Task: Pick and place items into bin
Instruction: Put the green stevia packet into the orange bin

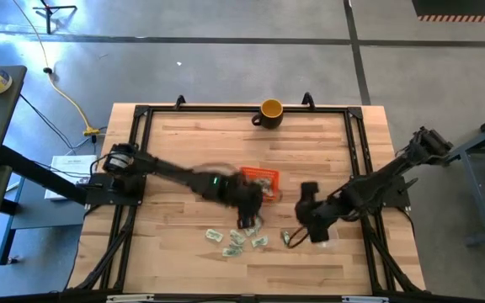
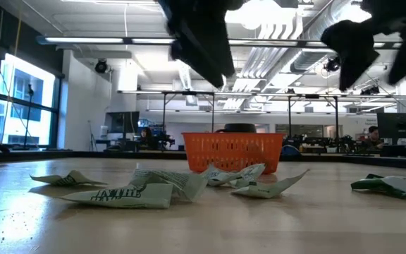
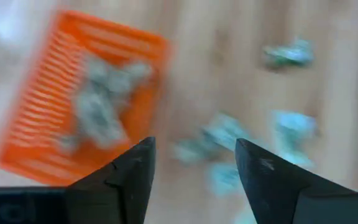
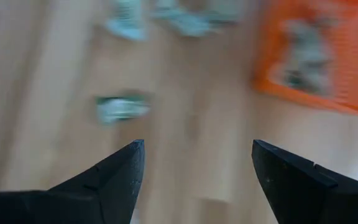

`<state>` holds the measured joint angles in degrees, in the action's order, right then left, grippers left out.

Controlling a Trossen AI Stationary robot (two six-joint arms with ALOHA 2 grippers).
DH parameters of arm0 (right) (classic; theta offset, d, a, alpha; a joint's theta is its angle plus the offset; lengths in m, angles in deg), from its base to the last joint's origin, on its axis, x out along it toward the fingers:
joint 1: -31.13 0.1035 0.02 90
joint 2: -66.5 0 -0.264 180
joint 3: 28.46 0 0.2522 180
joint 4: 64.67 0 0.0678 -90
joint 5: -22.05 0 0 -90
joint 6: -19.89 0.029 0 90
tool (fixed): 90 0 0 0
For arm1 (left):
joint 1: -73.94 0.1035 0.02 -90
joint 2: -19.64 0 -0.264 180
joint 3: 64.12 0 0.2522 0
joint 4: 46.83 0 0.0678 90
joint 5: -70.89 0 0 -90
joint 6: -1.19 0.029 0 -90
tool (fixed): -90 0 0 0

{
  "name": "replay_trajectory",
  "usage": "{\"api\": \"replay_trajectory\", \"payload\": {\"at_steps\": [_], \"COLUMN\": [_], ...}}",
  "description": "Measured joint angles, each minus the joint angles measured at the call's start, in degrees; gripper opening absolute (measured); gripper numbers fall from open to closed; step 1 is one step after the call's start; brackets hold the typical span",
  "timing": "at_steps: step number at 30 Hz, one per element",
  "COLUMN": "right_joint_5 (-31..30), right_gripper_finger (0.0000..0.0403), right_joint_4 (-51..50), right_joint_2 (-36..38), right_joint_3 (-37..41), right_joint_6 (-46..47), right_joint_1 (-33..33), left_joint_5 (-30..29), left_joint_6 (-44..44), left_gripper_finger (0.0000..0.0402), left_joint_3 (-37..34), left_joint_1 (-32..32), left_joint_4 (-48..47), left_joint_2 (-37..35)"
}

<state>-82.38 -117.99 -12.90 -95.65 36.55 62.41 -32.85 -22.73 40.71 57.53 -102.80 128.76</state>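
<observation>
The orange basket stands mid-table and also shows in the low view; the left wrist view shows several wrapped pieces lying inside it. More pale green and white pieces lie on the wood nearer the table's front edge. One piece lies apart to the right and shows in the right wrist view. My left gripper is open and empty, above the pieces just in front of the basket. My right gripper is open and empty, above the table to the basket's right.
A yellow mug stands at the table's far edge. A black frame runs around the tabletop. Bare wood lies to the left and right of the basket.
</observation>
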Motion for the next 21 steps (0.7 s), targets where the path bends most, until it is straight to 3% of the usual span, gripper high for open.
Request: {"api": "replay_trajectory", "payload": {"at_steps": [2,5,12,15,21], "right_joint_5": [3.1,3.0,2.5,1.5,2.7], "right_gripper_finger": [0.0287,0.0287,0.0287,0.0287,0.0287], "right_joint_4": [2.4,3.2,3.9,3.2,-2.9], "right_joint_2": [-2.9,-7.6,-18.4,-21.9,-27.7], "right_joint_3": [0.0,-1.5,-7.3,-10.5,-14.7], "right_joint_6": [0.8,6.8,31.9,39.0,47.4], "right_joint_1": [0.6,2.2,3.0,3.0,3.0], "left_joint_5": [-2.3,-6.3,-14.2,-17.1,-17.3], "left_joint_6": [-5.4,-13.6,-32.3,-34.7,-35.0], "left_gripper_finger": [0.024,0.0223,0.0201,0.02,0.0199], "left_joint_3": [0.0,0.0,0.0,0.0,0.0], "left_joint_1": [-4.3,-9.7,-18.3,-19.8,-19.6], "left_joint_4": [-1.9,-1.8,-7.4,-9.9,-10.7], "left_joint_2": [0.0,0.0,0.0,0.0,0.0]}}
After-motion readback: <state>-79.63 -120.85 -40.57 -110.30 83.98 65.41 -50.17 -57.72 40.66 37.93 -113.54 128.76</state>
